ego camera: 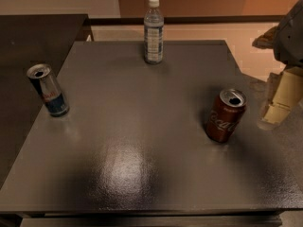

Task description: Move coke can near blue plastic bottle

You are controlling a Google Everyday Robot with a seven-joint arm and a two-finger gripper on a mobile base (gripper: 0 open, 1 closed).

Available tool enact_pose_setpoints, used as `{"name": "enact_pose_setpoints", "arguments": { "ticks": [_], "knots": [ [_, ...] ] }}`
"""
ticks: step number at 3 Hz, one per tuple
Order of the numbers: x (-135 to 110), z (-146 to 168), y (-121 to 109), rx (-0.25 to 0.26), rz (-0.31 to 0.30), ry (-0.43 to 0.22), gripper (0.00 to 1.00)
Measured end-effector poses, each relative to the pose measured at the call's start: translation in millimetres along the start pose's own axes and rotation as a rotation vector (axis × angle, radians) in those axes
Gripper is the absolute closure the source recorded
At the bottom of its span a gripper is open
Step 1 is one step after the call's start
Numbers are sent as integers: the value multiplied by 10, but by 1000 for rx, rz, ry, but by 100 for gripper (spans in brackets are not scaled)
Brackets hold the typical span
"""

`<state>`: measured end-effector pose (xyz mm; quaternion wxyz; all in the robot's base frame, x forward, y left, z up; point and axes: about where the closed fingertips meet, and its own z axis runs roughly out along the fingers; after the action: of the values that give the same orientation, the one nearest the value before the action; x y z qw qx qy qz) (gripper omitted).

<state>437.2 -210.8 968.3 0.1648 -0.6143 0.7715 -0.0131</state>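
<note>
Your gripper (279,98) hangs at the 3 o'clock edge of the dark grey table (142,174), pale beige under the grey bulk of the arm, partly cut off by the edge of the view. You cannot tell whether it is spread or pressed together. It sits above the tabletop's right margin and is not touching anything you can see.

Just to its 9 o'clock side, near but apart, the coke can (226,116) stands upright on the table. Its dark-red side shows the white script and its silver top shows the opening.

From the coke can, look toward 11 o'clock. The blue plastic bottle (154,32) stands upright well away at the table's far edge, at 12 o'clock on the tabletop, white cap on top and pale label facing you.

Across the table at 9 o'clock, well apart from both, a silver-and-blue Red Bull can (48,91) stands close to the left edge.

A second, darker table (33,37) adjoins at 10 o'clock, and light tan floor (199,31) shows beyond the far edge.
</note>
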Motion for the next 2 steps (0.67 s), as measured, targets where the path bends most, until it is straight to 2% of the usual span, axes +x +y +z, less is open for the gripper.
{"name": "enact_pose_setpoints", "arguments": {
  "ticks": [2],
  "knots": [
    [-64, 382, 207, -99, -40, -84, 0]
  ]
}}
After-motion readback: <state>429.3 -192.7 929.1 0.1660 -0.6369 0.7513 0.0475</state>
